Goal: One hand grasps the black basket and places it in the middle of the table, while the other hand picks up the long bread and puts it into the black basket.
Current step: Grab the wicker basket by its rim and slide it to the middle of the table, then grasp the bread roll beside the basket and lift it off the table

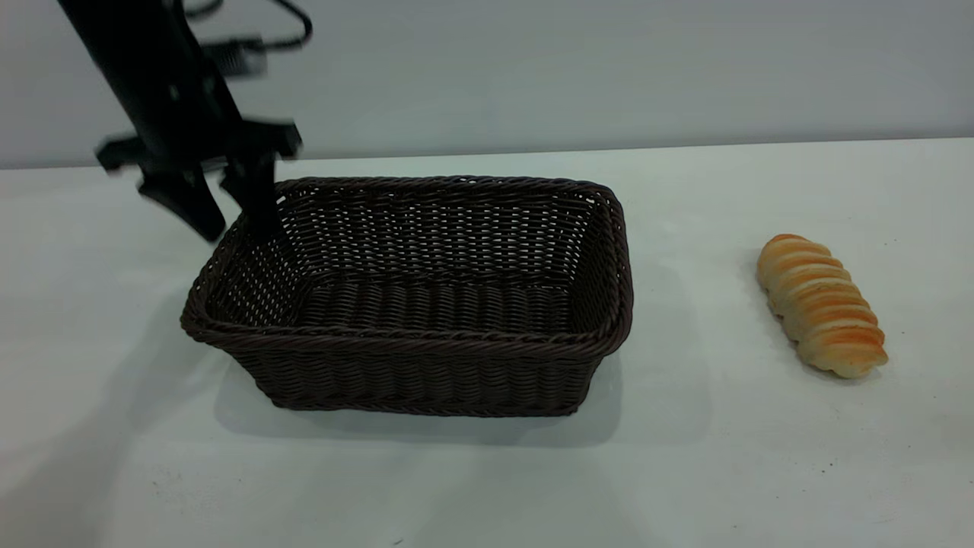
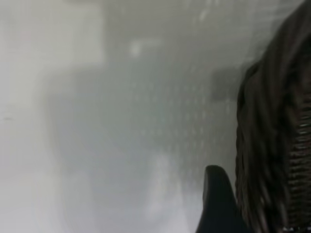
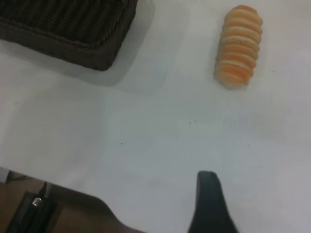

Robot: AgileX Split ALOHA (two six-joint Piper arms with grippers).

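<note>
Left pincer [image 1: 228, 205] spread open, one finger inside and one outside the basket [image 1: 415, 297] rim at its far left corner. Bread [image 1: 822, 304] lies alone on the worktop [image 1: 487, 472], well right of the basket, long axis slanting near-to-far. Right pincer [image 3: 209, 204]: state cannot be told; it is the nearer one.

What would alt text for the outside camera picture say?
A black robot gripper straddles the far left rim of an empty dark wicker basket on a white table, fingers open. A long golden bread roll lies apart, to the basket's right.
</note>
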